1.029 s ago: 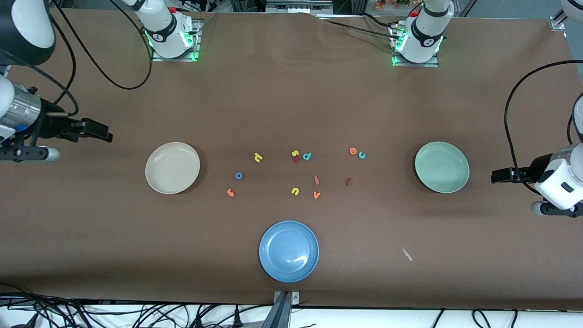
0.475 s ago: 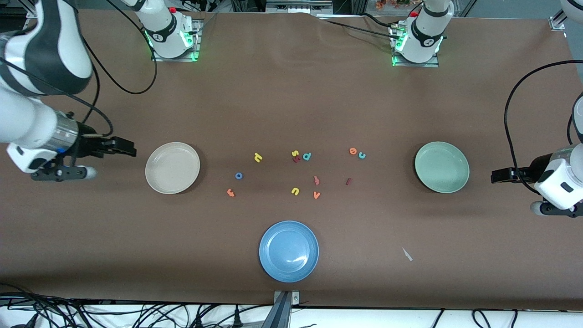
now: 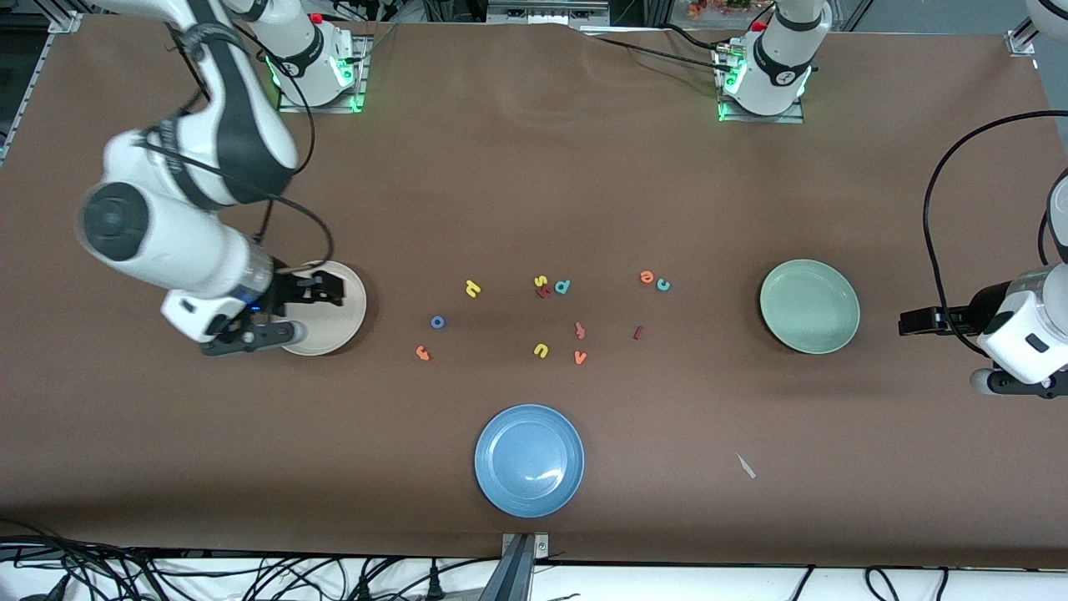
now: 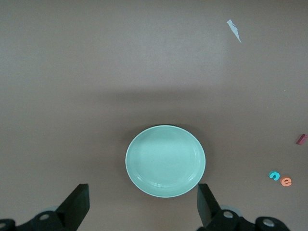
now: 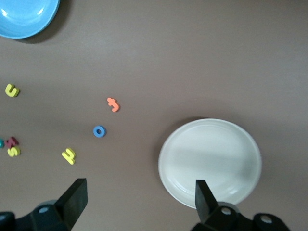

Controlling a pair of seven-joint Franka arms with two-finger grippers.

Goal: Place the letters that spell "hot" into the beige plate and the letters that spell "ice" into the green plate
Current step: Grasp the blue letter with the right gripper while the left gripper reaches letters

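Note:
The beige plate lies toward the right arm's end, and my open, empty right gripper hangs over its rim. Beside that plate lie the blue o, orange t and yellow h. The green plate sits toward the left arm's end. Near it are the orange e, teal c and dark red i. My left gripper waits open between the green plate and the table's end.
A blue plate lies nearest the front camera. Mid-table are a yellow s, a dark red letter, a teal d, a salmon t-like letter, a yellow u and an orange v. A paper scrap lies apart.
My right arm has swung in from the table's end until its gripper is over the beige plate's rim. The left arm and all letters have stayed put.

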